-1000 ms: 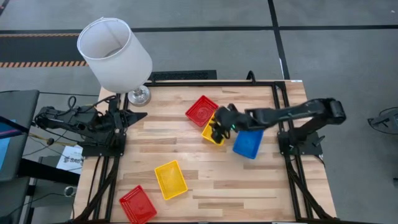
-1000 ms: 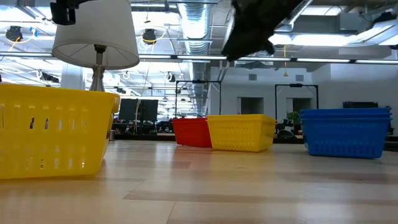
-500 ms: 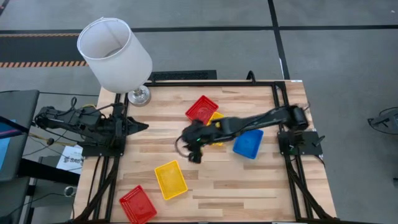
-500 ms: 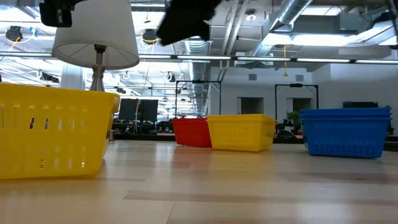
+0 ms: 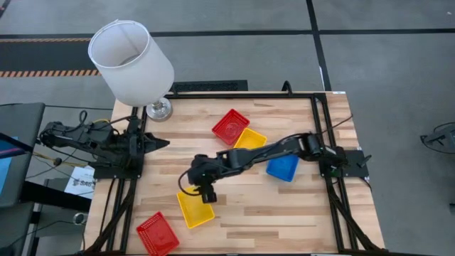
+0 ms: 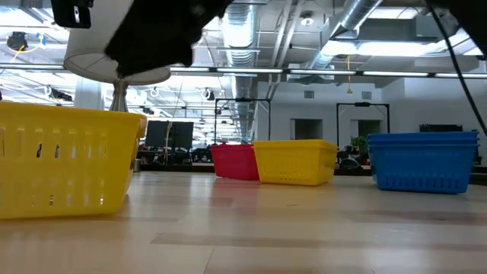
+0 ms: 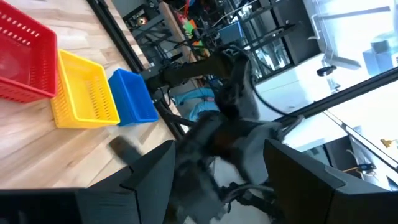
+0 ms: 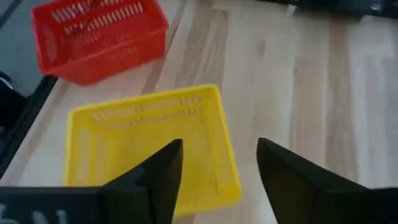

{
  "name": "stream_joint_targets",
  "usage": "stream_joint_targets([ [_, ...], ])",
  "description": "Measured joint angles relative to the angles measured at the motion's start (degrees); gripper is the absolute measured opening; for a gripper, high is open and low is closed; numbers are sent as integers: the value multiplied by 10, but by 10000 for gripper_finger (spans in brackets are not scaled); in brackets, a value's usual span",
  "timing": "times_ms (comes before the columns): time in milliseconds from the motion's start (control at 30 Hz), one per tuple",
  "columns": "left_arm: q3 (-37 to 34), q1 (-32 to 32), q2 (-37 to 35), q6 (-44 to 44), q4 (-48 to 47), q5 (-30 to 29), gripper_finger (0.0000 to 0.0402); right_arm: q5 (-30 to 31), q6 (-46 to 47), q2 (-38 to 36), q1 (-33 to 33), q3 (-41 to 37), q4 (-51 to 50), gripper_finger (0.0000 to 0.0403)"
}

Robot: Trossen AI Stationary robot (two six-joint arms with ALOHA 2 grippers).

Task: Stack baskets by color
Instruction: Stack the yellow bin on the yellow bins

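Note:
A yellow basket (image 5: pixel 194 208) (image 8: pixel 149 143) lies flat on the table near the front, left of centre, with a red basket (image 5: pixel 156 233) (image 8: pixel 99 37) nearer the front left corner. My right gripper (image 5: pixel 206 192) (image 8: pixel 217 180) hovers open above the yellow basket's far right part, slanting down, and touches nothing. Farther back stand a red basket (image 5: pixel 231 126), a yellow basket (image 5: pixel 250 139) and nested blue baskets (image 5: pixel 283 168) (image 6: pixel 422 161). My left gripper (image 5: pixel 160 142) (image 7: pixel 217 186) waits open and level at the table's left edge.
A white lamp (image 5: pixel 131 60) stands at the far left corner on a metal foot (image 5: pixel 158 109). Black frame rails (image 5: pixel 320 128) border the table's left, right and far sides. Bare wood (image 5: pixel 284 213) lies at the front right.
My right gripper has swept from above the far yellow basket toward the table's left and near edge, sinking a little and tipping downward, and now stands over the near yellow basket. The baskets have stayed where they were.

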Motion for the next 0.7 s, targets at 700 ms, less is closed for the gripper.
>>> stream_joint_targets([
  [700, 0, 0, 0, 6, -4, -1, 233, -16, -46, 52, -13, -12, -5, 233],
])
